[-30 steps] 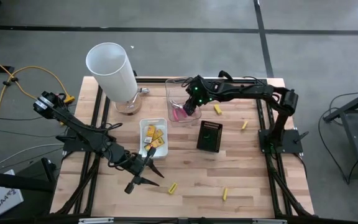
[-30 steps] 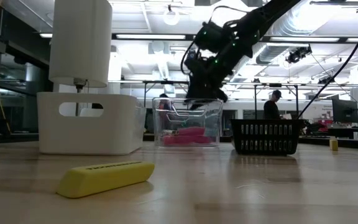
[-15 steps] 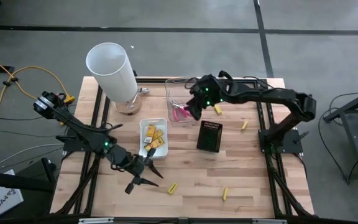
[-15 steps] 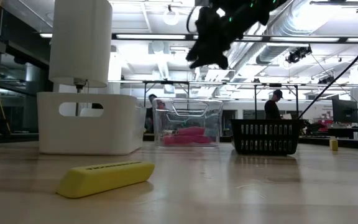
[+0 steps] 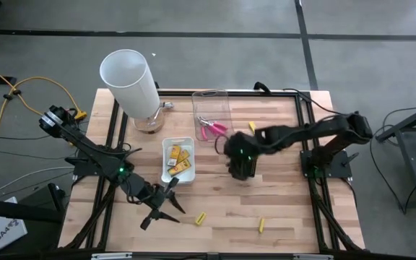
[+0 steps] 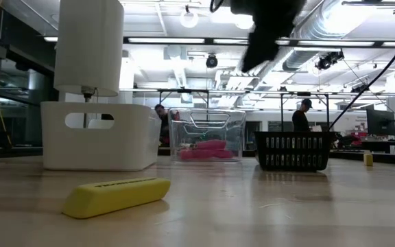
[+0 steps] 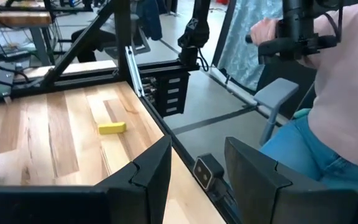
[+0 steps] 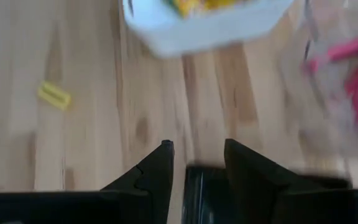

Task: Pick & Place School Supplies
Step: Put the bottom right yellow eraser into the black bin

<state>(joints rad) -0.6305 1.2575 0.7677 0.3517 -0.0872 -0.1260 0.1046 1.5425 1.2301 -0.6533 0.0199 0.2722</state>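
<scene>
Right gripper (image 5: 238, 160) hovers over the black tray (image 5: 244, 166) mid-table, jaws slightly apart, empty. Pink pliers (image 5: 212, 129) sit in the clear tray (image 5: 209, 97) near the far edge, apparently sorted. Left gripper (image 5: 170, 204) near the front edge, fingers parted, empty, beside a yellow stick (image 5: 201, 217).

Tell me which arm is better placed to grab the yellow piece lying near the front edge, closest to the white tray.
The left. Its open, empty claw sits just beside that yellow piece, while the right claw, also empty, hovers over the black tray, farther away.
</scene>
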